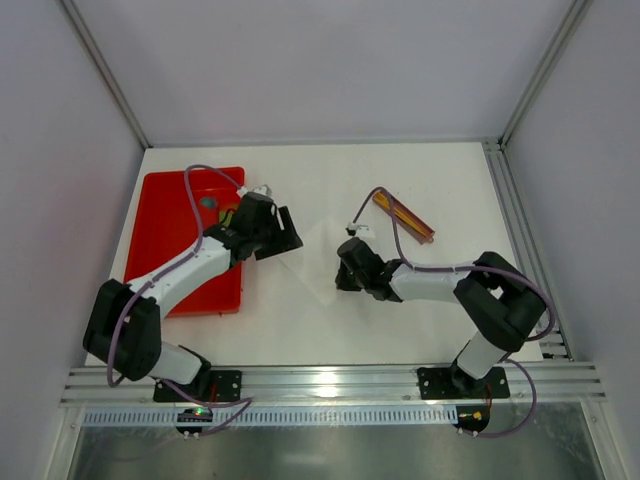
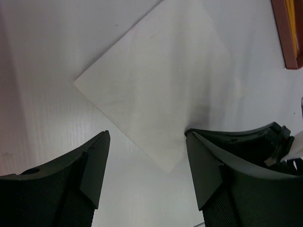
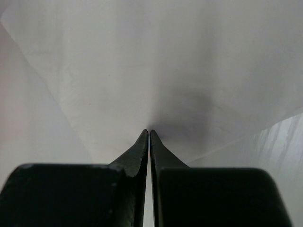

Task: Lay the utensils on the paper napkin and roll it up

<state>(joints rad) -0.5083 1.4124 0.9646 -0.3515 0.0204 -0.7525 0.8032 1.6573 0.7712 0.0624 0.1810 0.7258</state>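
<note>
The left gripper hangs left of centre in the top view, just off the right edge of a red tray. Its jaws stand spread wide, with nothing between them. In its own wrist view the two dark fingers frame the lower part of the picture, and the napkin lies flat below and beyond them as a white diamond, one corner pointing down into the gap.

The right gripper sits just right of centre in the top view, at the napkin's right side. Its fingers are pressed together, tips down on the paper. Whether a fold of paper is caught between them cannot be told. A soft shadow spreads on the sheet just past the tips.

The napkin lies on the white table between the two grippers, hard to make out from above.

The utensils lie at the upper right of centre, slanting, well apart from the napkin, alongside a reddish-brown bar.
</note>
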